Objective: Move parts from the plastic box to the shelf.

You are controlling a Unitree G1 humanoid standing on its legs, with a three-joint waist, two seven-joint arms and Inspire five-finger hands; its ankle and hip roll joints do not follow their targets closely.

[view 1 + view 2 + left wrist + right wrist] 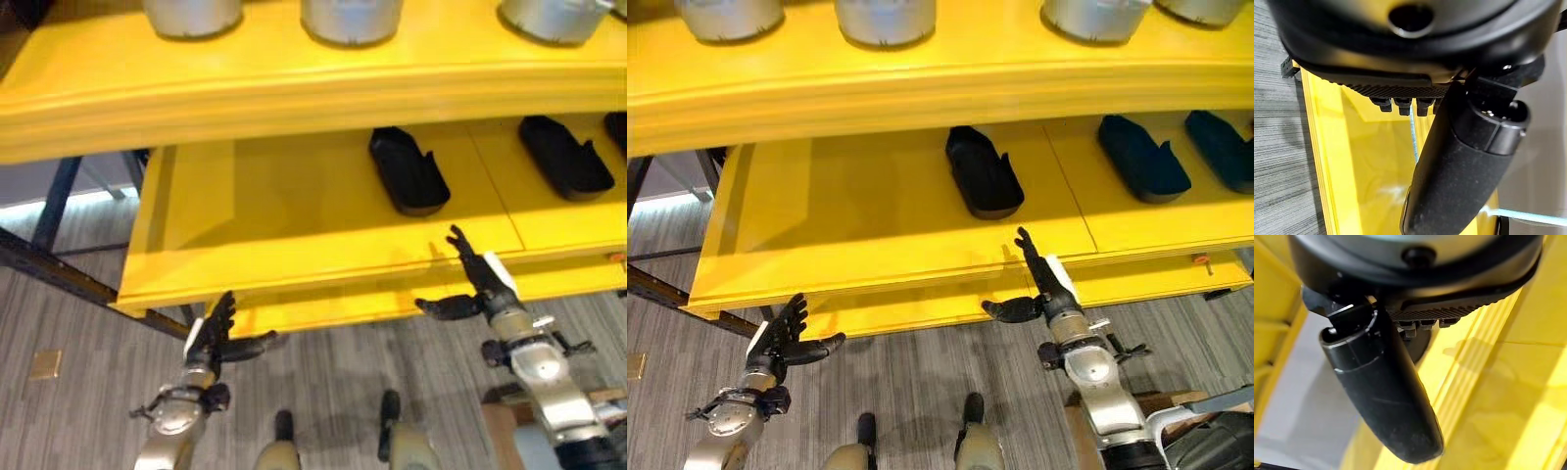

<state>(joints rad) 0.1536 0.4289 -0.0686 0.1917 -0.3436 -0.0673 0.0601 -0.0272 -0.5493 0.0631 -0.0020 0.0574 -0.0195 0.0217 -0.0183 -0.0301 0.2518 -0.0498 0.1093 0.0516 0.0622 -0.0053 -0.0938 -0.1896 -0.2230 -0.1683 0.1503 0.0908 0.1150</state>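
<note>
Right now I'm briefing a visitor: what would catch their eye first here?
The bright yellow shelf dominates, with black parts lying on its middle level and silver cans on top. Below its front edge, the left hand and right hand hang open, holding nothing.

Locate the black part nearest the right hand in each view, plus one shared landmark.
Left eye view: black part on the yellow shelf, centre right, beyond the right hand.
Right eye view: same black part, just right of centre.
Left wrist view: not in it.
Right wrist view: not in it.
Shared landmark: the yellow shelf, seen past each hand; left hand open at its front edge.
</note>
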